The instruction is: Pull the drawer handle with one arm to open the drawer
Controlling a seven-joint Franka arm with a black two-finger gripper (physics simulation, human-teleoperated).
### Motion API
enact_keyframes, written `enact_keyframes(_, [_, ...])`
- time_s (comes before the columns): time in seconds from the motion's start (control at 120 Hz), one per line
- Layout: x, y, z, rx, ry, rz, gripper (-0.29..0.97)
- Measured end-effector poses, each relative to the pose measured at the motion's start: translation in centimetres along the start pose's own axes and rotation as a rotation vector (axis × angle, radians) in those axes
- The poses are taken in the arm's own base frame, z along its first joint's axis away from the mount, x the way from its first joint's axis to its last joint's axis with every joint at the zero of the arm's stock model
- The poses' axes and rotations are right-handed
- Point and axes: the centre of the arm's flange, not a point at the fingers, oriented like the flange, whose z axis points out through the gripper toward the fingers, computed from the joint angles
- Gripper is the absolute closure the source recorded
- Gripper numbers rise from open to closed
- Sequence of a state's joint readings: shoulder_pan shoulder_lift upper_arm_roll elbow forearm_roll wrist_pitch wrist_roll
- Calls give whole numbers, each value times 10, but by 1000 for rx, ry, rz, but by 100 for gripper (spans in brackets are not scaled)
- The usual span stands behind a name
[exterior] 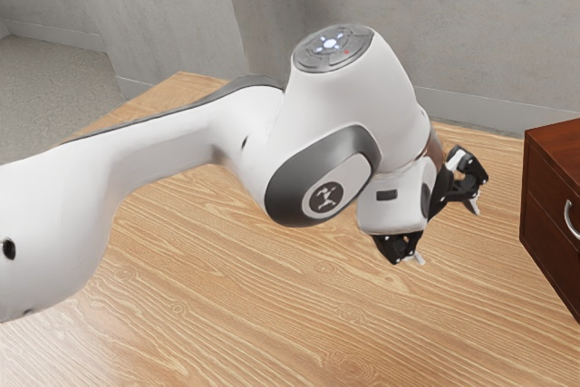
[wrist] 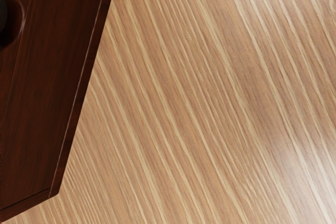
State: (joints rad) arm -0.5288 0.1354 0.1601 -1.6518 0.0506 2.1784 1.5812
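Seen from the side, a white Franka arm (exterior: 181,160), stretched in from the exterior view's left and reaching toward the right above a light wooden table (exterior: 227,314). At its end, the black gripper (exterior: 449,231), released: the two fingers (exterior: 400,246) spread wide, with only air between them, gripping nothing. Small pale tips on both fingers. Held a little above the table surface, not touching it.

At the exterior view's right edge, a dark red-brown drawer cabinet (exterior: 553,138), standing on the table and cut by the frame. On its front, turned toward the arm, thin seams marking the drawer fronts. The drawer (exterior: 551,224) flush with the cabinet body, so shut. On it, a curved silver drawer handle (exterior: 571,221), only partly inside the frame. Gripper near the cabinet but clearly apart from it, and apart from the handle also, with bare table wood between them.

Behind the table, grey walls (exterior: 471,24) and a grey floor (exterior: 54,79).

From the wrist camera, a look down on the table (wrist: 210,103) with its long grain lines, and beside it a corner of the dark cabinet (wrist: 42,87). At the cabinet's edge there, a dark rounded shape (wrist: 4,19), perhaps part of the hand or of the handle; too cropped to tell which.
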Motion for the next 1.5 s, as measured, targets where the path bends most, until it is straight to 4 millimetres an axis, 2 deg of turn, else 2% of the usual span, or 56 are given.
enact_keyframes(0.125, [16,-10,10,23,4,35,0])
enact_keyframes(0.283, [42,-28,8,67,16,81,0])
enact_keyframes(0.583, [70,-46,21,91,31,133,0])
enact_keyframes(0.8, [73,-60,38,98,24,143,0])
enact_keyframes(1.058, [75,-67,50,100,18,151,0])
enact_keyframes(1.25, [73,-69,68,83,12,153,-1])
enact_keyframes(1.5, [69,-66,59,80,8,163,6])
